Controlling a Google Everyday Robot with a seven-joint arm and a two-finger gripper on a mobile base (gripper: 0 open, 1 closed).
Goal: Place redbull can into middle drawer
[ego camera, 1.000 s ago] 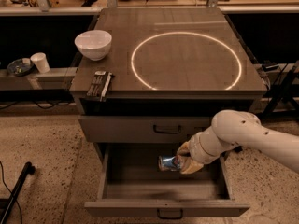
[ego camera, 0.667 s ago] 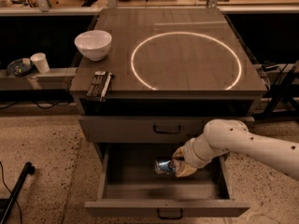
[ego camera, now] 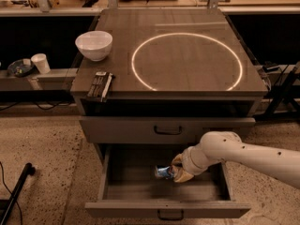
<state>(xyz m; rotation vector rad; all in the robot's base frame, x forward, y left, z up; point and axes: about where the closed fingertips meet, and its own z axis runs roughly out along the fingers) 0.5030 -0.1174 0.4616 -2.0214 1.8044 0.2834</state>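
The middle drawer (ego camera: 140, 184) is pulled open below the cabinet top, its dark curved handle at the front edge. The redbull can (ego camera: 163, 172), blue and silver, lies on its side inside the drawer, near the middle. My gripper (ego camera: 174, 172) is down inside the drawer with its tan fingers (ego camera: 183, 176) closed around the can's right end. The white arm (ego camera: 243, 156) reaches in from the right. The alike upper drawer (ego camera: 167, 130) above is closed.
On the cabinet top stand a white bowl (ego camera: 94, 44) at the back left and a dark flat packet (ego camera: 100, 85) at the front left, beside a glowing ring (ego camera: 187, 62). A white cup (ego camera: 41, 63) sits on a ledge to the left.
My gripper has moved left and lower into the open drawer, carrying the can with it. The arm has stretched further in from the right.
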